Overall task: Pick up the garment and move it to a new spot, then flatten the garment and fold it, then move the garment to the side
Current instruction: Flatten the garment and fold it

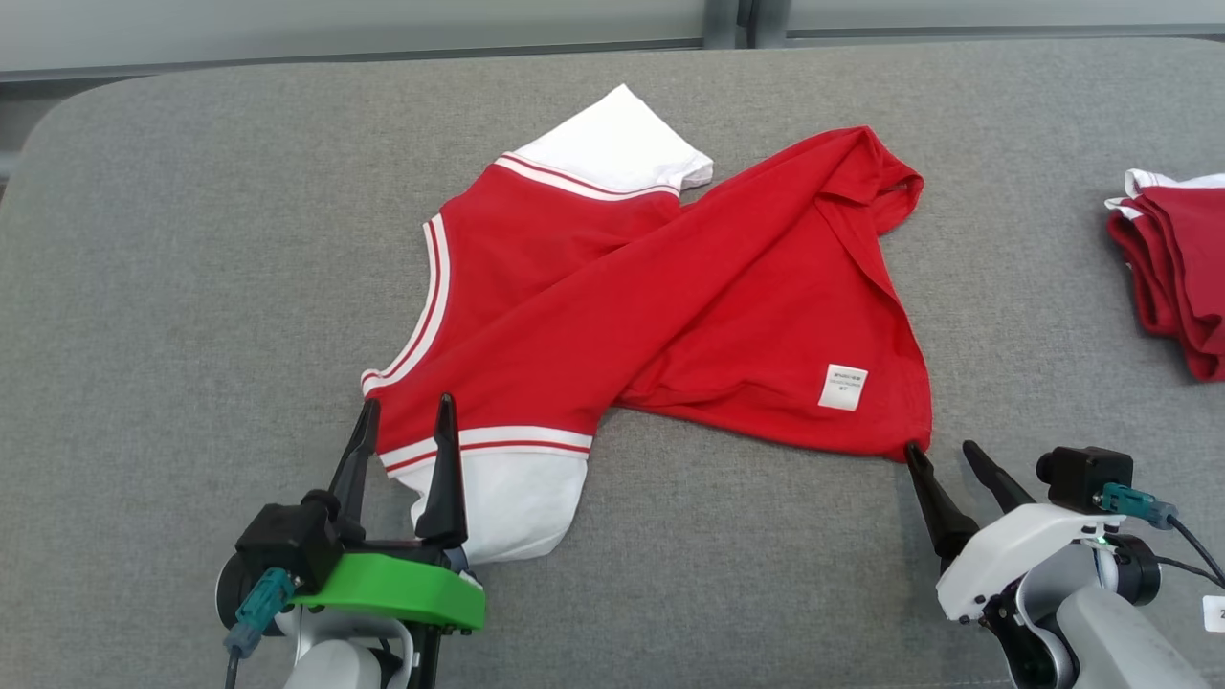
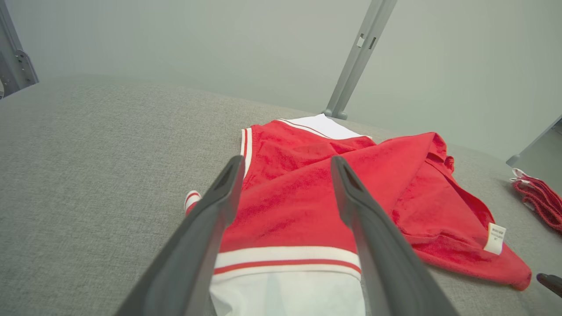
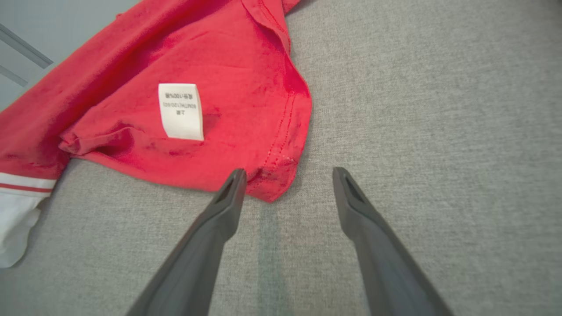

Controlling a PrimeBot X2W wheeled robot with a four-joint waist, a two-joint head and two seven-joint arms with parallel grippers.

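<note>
A grey woven-cloth desk [image 1: 144, 287] fills the space before us, with a pale wall and metal posts beyond its far edge. The red short-sleeved shirt with white cuffs and white-striped trim [image 1: 670, 297] lies crumpled in the middle of the desk, nearer the far edge, its body folded over itself on a slant with the white care label [image 1: 843, 387] facing up. Our left pincer [image 1: 408, 402] stands wide open and holds nothing, its fingers straddling the striped band of the near white sleeve [image 1: 517, 498]. Our right pincer [image 1: 941, 448] is likewise open and empty, its tips at the shirt's near right hem corner [image 3: 272, 184], which sits just inside one finger. We judge the pickup has yet to begin. The thin hem corner could slip out as the right pincer closes, since so little cloth lies between its fingers. The left one might pinch one layer of sleeve only, leaving the shirt to hang twisted. A careless carry toward the right edge could disturb the folded red garments [image 1: 1182, 268] there.
</note>
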